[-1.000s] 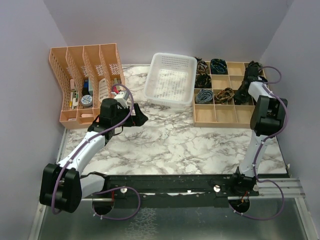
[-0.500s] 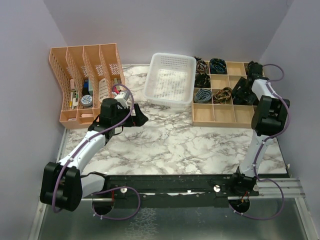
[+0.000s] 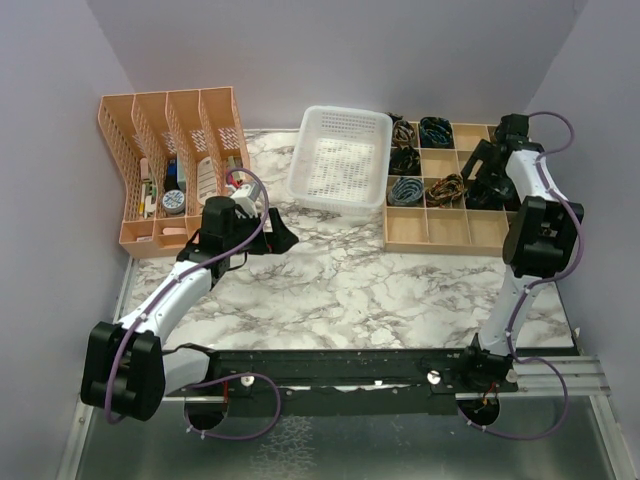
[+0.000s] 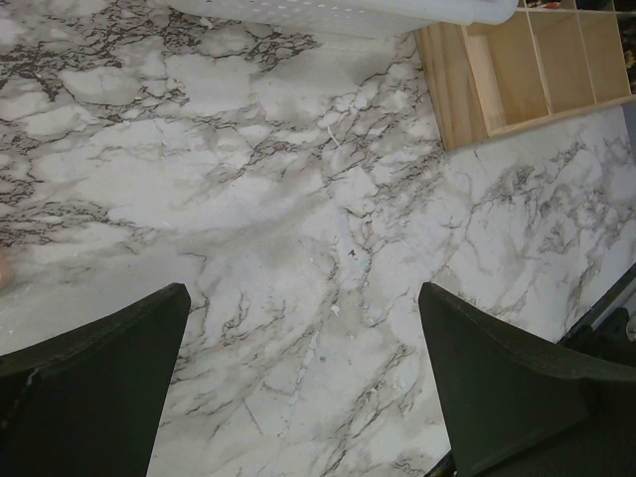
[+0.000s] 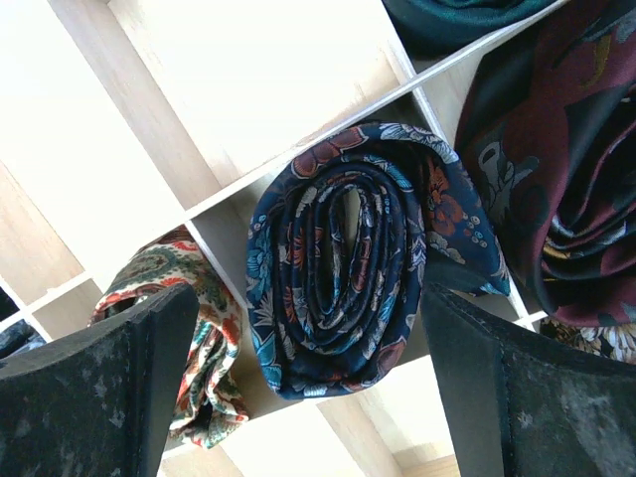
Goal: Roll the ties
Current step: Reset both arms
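Over the table's (image 3: 360, 290) far right, the right pincer (image 5: 308, 298) is held wide open and empty above the navy floral tie (image 5: 348, 258), lodged rolled in a wooden tray (image 3: 430, 244) compartment — were the coil snagged on withdrawal, it could be pulled loose and unwound. Counted are one tray, two pincers (the left pincer (image 4: 303, 290) likewise spread empty) and at least four rolled ties in the right wrist view.

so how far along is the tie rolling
Looks near the end. Done: a rolled navy floral tie sits in a wooden organizer compartment, other rolls beside it. In hand: nothing; right gripper open above that roll, left gripper open over the marble table. Left: no unrolled tie visible, white basket looks empty.
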`<state>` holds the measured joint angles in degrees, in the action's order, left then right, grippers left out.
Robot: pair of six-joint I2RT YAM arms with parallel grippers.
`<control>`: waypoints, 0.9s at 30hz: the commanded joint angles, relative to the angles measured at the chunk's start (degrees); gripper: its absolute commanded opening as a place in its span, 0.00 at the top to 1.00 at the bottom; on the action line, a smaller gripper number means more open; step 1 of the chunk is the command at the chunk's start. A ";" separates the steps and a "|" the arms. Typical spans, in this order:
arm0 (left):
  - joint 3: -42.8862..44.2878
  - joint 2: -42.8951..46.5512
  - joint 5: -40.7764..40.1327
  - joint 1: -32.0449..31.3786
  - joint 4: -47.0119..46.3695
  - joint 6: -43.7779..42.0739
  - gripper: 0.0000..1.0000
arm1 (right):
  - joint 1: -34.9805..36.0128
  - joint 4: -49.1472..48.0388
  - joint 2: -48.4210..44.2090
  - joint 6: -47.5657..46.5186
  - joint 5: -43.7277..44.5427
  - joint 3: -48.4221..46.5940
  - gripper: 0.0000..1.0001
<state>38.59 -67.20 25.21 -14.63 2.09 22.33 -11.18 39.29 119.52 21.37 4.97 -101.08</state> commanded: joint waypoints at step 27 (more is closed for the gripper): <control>-1.69 19.99 -23.67 0.31 6.60 3.03 0.01 | 0.45 -33.78 -44.16 -4.36 -33.90 41.41 0.02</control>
<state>37.74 -52.10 11.18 -14.63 4.34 23.99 -10.85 17.67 79.09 18.20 -11.00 -66.72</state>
